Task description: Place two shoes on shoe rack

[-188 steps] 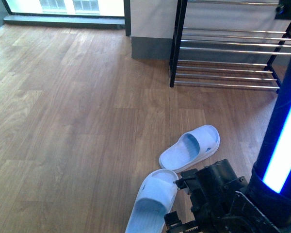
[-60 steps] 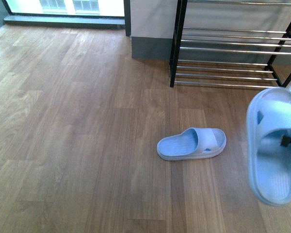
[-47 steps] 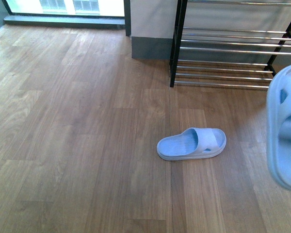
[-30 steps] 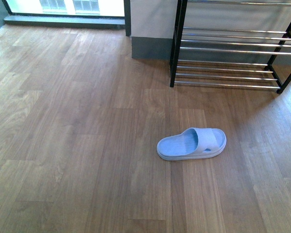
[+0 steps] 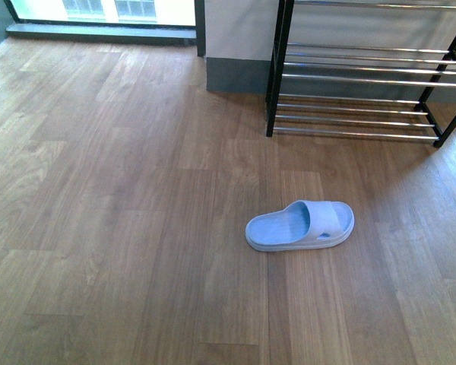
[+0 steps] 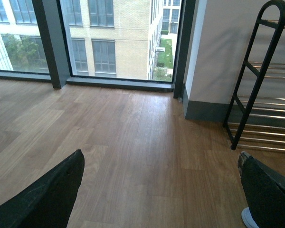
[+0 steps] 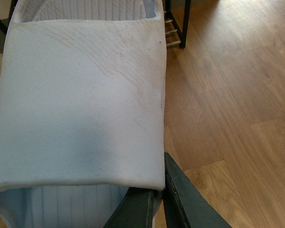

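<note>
- Right claw clamps a blue slipper, which has now gone from the front view.
- Left claw gapes wide above the floor.
- Second slipper lies on the floor, near the rack.

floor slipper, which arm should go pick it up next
Left. The left hand is open and empty, and the floor slipper shows just beside one of its fingers. The right hand is shut on the other slipper, not yet on the rack.
</note>
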{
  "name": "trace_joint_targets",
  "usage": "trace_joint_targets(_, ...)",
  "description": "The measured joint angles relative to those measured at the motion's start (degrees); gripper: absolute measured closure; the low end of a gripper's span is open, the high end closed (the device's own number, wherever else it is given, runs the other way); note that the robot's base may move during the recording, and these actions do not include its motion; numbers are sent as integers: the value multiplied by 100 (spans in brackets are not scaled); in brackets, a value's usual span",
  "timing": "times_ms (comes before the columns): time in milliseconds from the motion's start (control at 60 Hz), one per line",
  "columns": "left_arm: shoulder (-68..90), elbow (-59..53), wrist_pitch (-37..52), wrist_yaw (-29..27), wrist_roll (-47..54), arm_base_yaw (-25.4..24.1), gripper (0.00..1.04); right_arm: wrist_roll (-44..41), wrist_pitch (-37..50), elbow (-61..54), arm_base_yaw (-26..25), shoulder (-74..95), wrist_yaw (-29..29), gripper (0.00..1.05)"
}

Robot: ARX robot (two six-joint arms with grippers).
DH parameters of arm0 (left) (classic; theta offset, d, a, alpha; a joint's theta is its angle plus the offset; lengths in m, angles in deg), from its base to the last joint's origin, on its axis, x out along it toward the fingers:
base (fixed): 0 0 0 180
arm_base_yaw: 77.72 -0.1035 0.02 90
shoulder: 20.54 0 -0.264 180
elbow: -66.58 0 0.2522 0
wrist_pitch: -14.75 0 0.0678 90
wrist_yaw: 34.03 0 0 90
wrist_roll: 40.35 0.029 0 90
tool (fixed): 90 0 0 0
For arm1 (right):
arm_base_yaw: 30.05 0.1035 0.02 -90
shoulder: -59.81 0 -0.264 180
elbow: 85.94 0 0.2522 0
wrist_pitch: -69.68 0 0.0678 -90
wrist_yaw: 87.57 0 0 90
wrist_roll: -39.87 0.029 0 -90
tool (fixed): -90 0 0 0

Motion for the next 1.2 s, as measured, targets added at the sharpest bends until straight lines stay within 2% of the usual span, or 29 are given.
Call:
trace_joint_targets(899,2,0,-2,13,0,0,9,2,-4,-2,-24,-22,-4,103)
trace_joint_targets(966,382,251,-715,-656,66,245,9,2,-4,-2,-24,-22,-4,103)
trace_joint_targets(1016,966,431,-918,-1117,122,496,9,0,-4,-2,-24,-22,-4,103)
trace_joint_targets(1099,2162,496,-323,-1250,308,763,9,2,-4,-2,-24,-24,0,103)
trace_joint_targets(1199,4168,654,1167,-1023,776,1019,9,2,-4,-4,-20,-22,13,103)
